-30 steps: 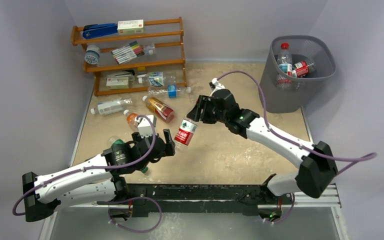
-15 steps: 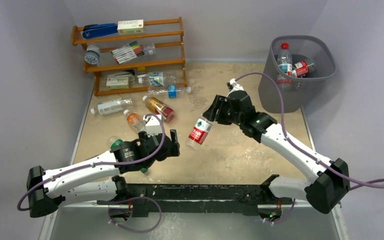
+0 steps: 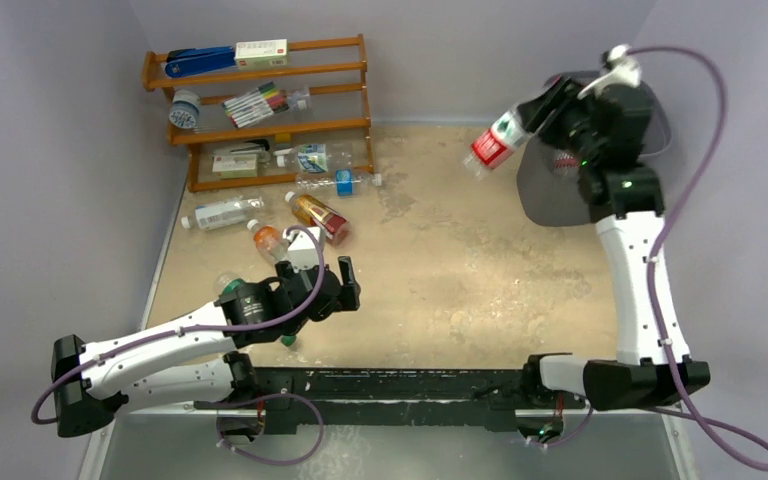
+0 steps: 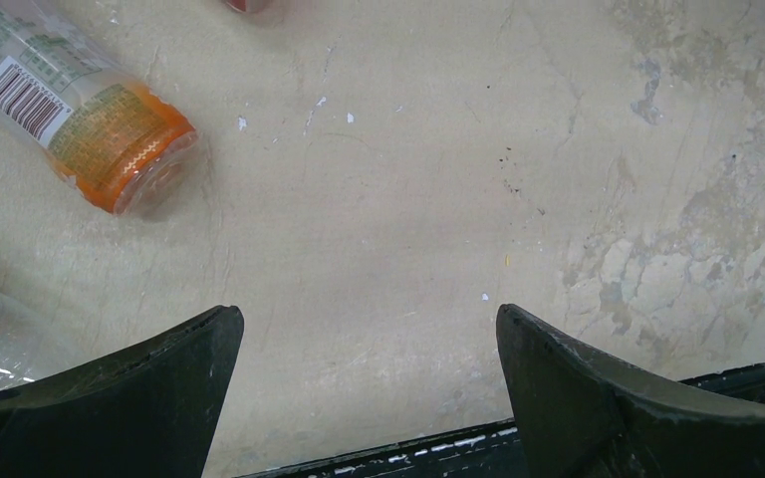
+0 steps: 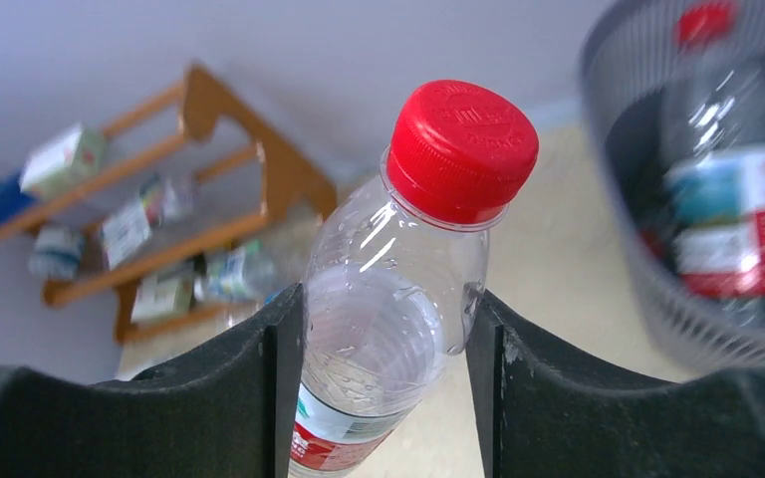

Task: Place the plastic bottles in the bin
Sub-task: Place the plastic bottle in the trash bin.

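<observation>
Right gripper [image 3: 532,117] swung clamped clear red-capped plastic bottle [image 3: 493,146] beside grey wire-mesh bin [image 3: 545,192] rim; next: carry over opening, release. Left gripper [image 4: 364,344] apart.

Lighting: bright, even and diffuse, from overhead; no hard glare. Shadows: soft and faint on the table [image 3: 440,280], a pale one beside the orange bottle [image 4: 110,149]. Highlights: small white glints on the red-capped bottle [image 5: 398,329], sharp in the right wrist view. Out of focus there: bin [image 5: 657,309], wooden rack [image 5: 271,171]. Top view crisp except around the moving right gripper and its bottle.
</observation>
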